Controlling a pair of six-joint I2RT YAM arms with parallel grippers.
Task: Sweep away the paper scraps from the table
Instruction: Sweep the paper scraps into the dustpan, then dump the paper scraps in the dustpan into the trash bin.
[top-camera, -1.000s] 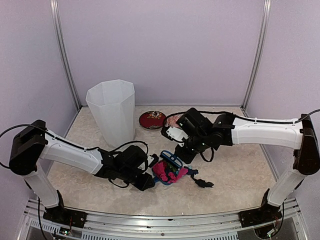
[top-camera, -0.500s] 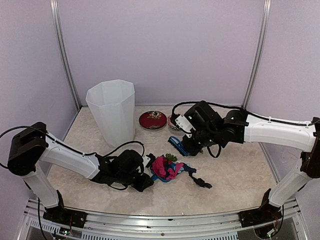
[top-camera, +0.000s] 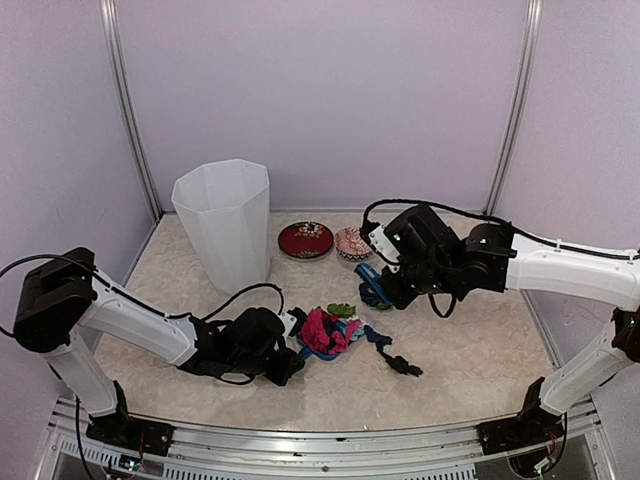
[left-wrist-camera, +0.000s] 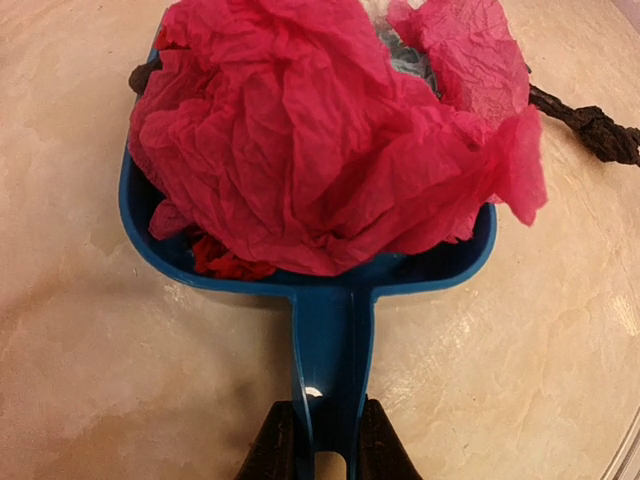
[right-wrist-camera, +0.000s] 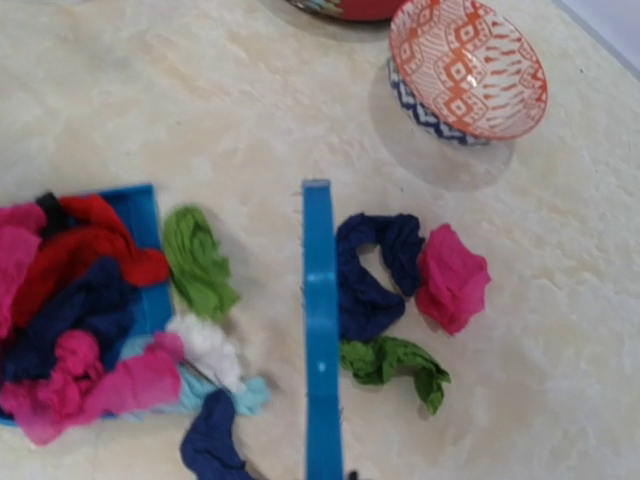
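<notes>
My left gripper (left-wrist-camera: 327, 452) is shut on the handle of the blue dustpan (left-wrist-camera: 335, 310), which lies on the beige table (left-wrist-camera: 90, 380). The pan is heaped with pink paper scraps (left-wrist-camera: 320, 130); in the top view the heap (top-camera: 322, 332) lies just right of my left gripper (top-camera: 284, 350). My right gripper (top-camera: 383, 292) is shut on the blue brush (right-wrist-camera: 320, 330), held above the table behind the pan. Right of the brush lie navy (right-wrist-camera: 370, 270), pink (right-wrist-camera: 452, 275) and green (right-wrist-camera: 395, 365) scraps. Left of it lie green (right-wrist-camera: 200, 260), white (right-wrist-camera: 205, 345) and navy (right-wrist-camera: 210, 440) scraps at the pan's mouth. Black scraps (top-camera: 400, 362) lie to the pan's right.
A tall white bin (top-camera: 225, 220) stands at the back left. A red bowl (top-camera: 304, 240) and an orange patterned bowl (right-wrist-camera: 465, 65) sit behind the scraps. Metal frame rails run along the table's near edge (top-camera: 320, 450).
My right arm has swung to the right and back with the brush, away from the dustpan. The dustpan and my left gripper have barely moved.
</notes>
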